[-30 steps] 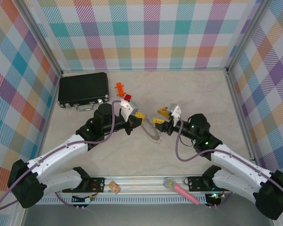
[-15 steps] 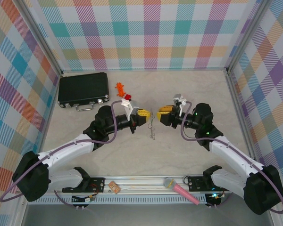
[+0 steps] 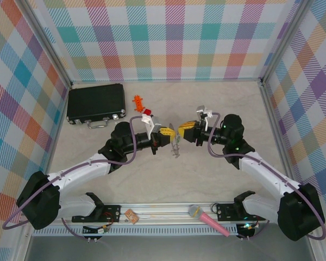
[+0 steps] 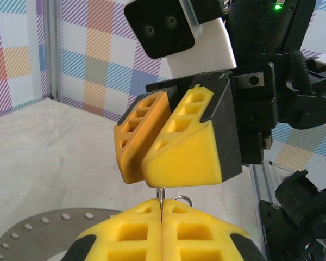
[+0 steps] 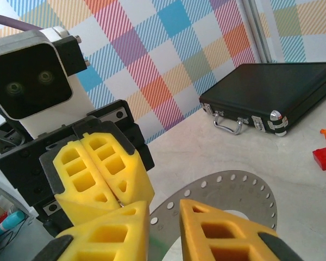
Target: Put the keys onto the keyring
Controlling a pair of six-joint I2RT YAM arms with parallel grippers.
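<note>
My left gripper [image 3: 165, 133] is shut on a thin wire loop [image 4: 162, 194] of the keyring [image 3: 176, 144]. The keyring hangs edge-on between the two grippers in the top view. Its flat grey band with small holes shows below the fingers [image 4: 38, 234] and under my right gripper [image 5: 233, 187]. My right gripper [image 3: 186, 129] is tip to tip with the left one [image 5: 121, 203], its fingertips [image 4: 152, 176] right above the wire. A narrow gap stays between its jaws [image 5: 164, 206]. Low in that gap lies a blurred green smear [image 5: 156, 248], perhaps the keys' green head. I cannot tell whether it is touched.
A black case [image 3: 95, 102] lies at the back left. An orange toy piece [image 3: 137, 101] and a red block [image 3: 147, 112] sit just behind the left gripper. A pink microphone [image 3: 209, 220] rests on the front rail. Checked walls close in three sides.
The right gripper has swung up and in to meet the left gripper's tips, and its jaws have narrowed. The keyring has turned from a tilted oval to edge-on.
</note>
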